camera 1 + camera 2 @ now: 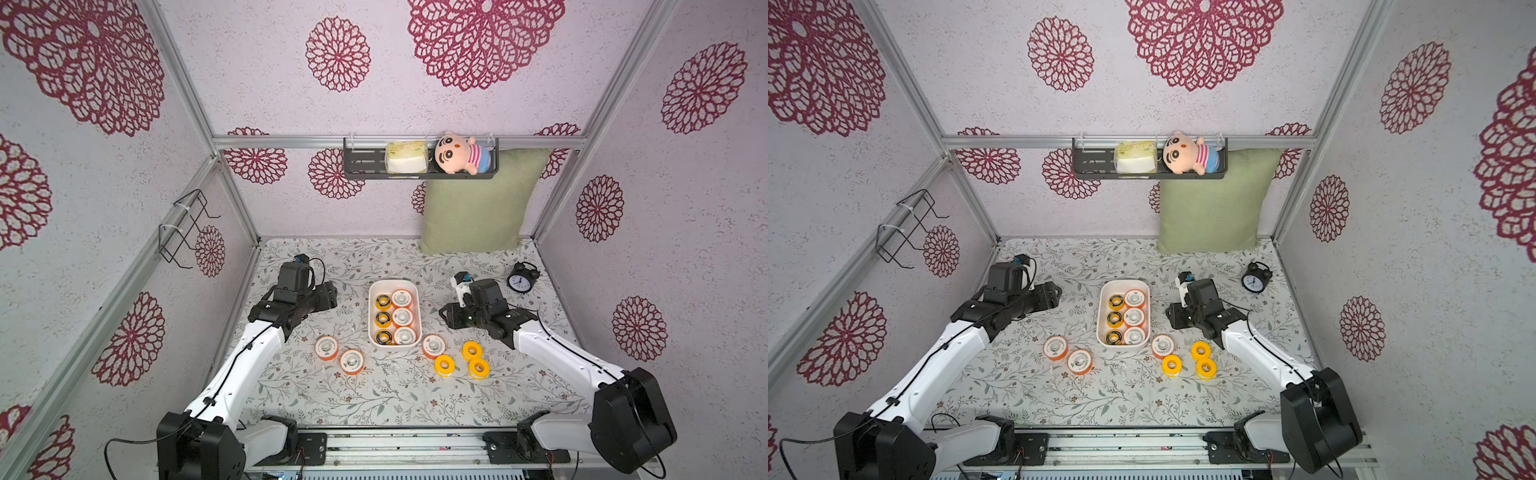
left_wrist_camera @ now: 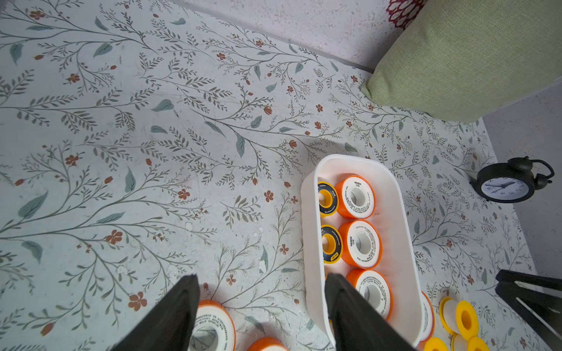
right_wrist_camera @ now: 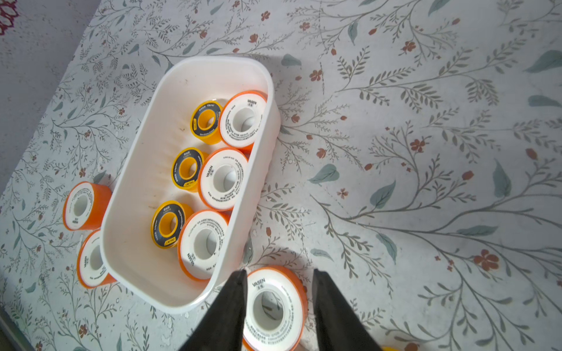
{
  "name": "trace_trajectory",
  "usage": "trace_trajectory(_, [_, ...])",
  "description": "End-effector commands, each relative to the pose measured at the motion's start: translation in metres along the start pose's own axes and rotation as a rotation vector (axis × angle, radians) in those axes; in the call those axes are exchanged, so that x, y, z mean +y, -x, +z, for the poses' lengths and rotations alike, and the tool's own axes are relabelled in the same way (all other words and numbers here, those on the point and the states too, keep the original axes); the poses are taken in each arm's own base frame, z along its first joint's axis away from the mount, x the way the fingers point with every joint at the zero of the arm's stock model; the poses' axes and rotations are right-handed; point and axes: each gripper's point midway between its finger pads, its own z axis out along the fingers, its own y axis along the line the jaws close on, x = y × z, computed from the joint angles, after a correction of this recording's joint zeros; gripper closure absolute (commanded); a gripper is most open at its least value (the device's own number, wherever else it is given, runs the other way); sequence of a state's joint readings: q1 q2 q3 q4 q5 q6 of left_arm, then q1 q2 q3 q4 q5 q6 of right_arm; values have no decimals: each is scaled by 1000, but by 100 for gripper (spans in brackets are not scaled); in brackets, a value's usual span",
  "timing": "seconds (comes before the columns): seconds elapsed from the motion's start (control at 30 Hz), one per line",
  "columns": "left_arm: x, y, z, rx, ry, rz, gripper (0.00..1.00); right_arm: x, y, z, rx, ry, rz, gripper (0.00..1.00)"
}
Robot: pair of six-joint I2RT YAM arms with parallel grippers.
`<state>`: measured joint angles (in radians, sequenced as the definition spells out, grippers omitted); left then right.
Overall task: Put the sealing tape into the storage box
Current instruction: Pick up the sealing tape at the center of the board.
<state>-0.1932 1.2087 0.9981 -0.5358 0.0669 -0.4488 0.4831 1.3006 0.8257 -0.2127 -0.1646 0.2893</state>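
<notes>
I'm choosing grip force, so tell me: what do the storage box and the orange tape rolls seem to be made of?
The storage box looks like smooth, faintly glossy white plastic: thin moulded walls and rounded corners. The orange rolls look like rigid plastic spools with matte white printed faces, perhaps paper labels; the look leaves that open.

The storage box (image 1: 392, 284) is plain white. Inside it, three orange rolls (image 1: 402, 318) show white faces with dark print, and three black-faced rolls (image 1: 383, 319) have yellow rims and cores. The table cloth (image 1: 374, 399) is pale with grey-green leafy sprigs and small rust-red flowers. On it, three loose rolls (image 1: 326, 347) are orange with white faces and three yellow rolls (image 1: 444, 365) have white tape between yellow flanges. The walls (image 1: 270, 91) are pale lilac with crimson lace rosettes. The pillow (image 1: 478, 208) is sage green, the alarm clock (image 1: 519, 282) black with a white dial, and the plush doll (image 1: 455, 154) wears pink-and-white stripes
</notes>
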Motion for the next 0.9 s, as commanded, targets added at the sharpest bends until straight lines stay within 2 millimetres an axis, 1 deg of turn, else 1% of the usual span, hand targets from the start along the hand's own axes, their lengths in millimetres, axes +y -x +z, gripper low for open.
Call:
trace_trajectory(0.0, [-2,7,-2,-30,-21,-12,27,16,-15,-3,38,45,-48,59])
trace_trajectory(0.1, [-2,6,-1,-25,-24,-13,27,22,-30,1,74,55,-64,60])
trace_trajectory(0.3, [-4,5,1,-16,-33,-13,27,39,-61,13,161,90,-126,61])
trace_trajectory(0.4, [-3,4,3,-12,-31,-13,28,45,-71,19,191,105,-147,61])
trace_trajectory(0.53, [-4,5,3,-10,-35,-12,27,45,-80,26,223,105,-149,61])
trace_trajectory(0.63, [-4,4,4,-8,-36,-12,27,40,-87,30,243,88,-145,65])
trace_trajectory(0.87, [-3,4,6,-1,-33,-14,27,34,-93,38,268,61,-145,67])
